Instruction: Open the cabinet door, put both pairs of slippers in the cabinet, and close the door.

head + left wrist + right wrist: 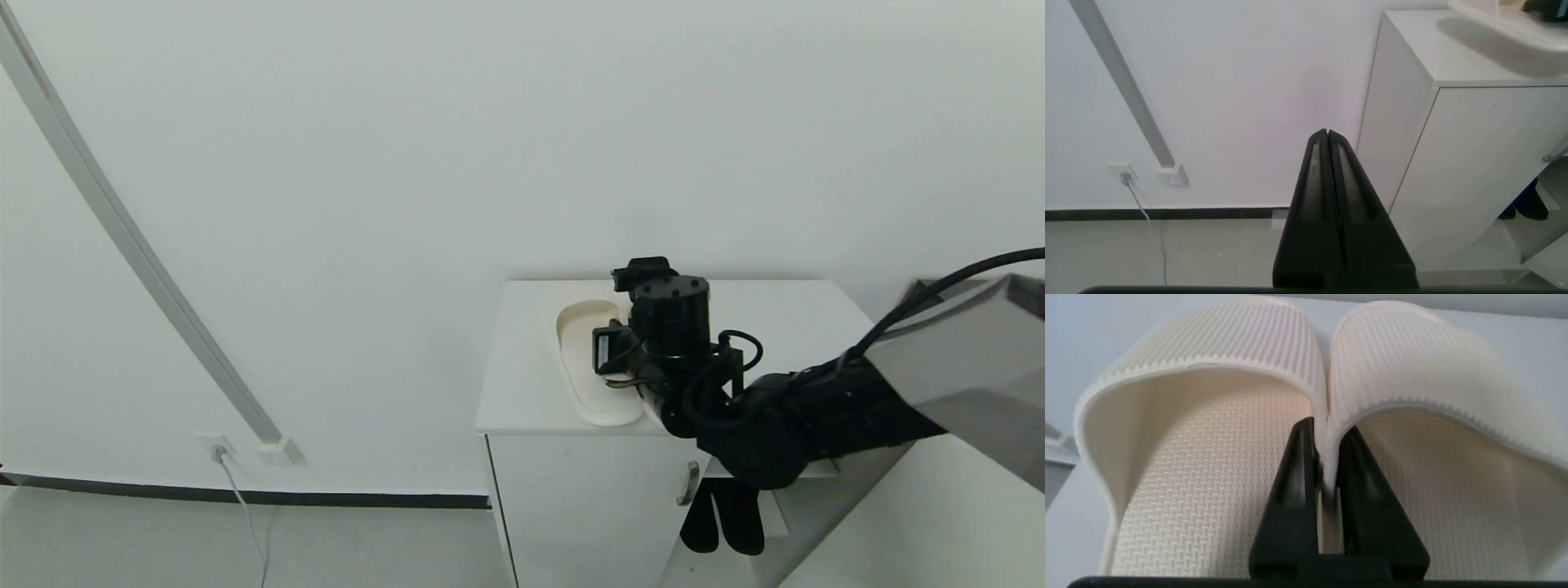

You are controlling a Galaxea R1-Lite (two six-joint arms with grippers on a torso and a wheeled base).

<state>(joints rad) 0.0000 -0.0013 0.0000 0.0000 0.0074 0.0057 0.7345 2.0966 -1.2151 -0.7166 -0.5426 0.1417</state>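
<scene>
Above the top of the white cabinet [588,506], which stands against a plain white wall, hangs a pair of cream slippers [584,351], side by side and touching along their inner edges. The right arm comes in over the cabinet's front corner, its wrist above the pair. In the right wrist view the right tool [1327,437] is pressed together on the two adjoining side walls of the cream slippers, one dark finger [1294,482] inside each slipper, so that it pinches both at the seam where they meet; the ribbed straps arch just past the fingertips. Below the top, the cabinet's front panel on the robot's left is shut, with a slim metal handle [690,483] at its inner edge. Just beside that handle the compartment stands open, and a pair of black slippers [722,518] is inside it, set upright and close together; the left wrist view shows them on a shelf [1527,204] behind the handle. The left tool [1327,139] is beside the cabinet, apart from it, its fingers pressed together with nothing between them. On the wall to the robot's left a pale strip [122,229] slants down to a socket [214,445], from which a cable [245,506] drops to the floor.
</scene>
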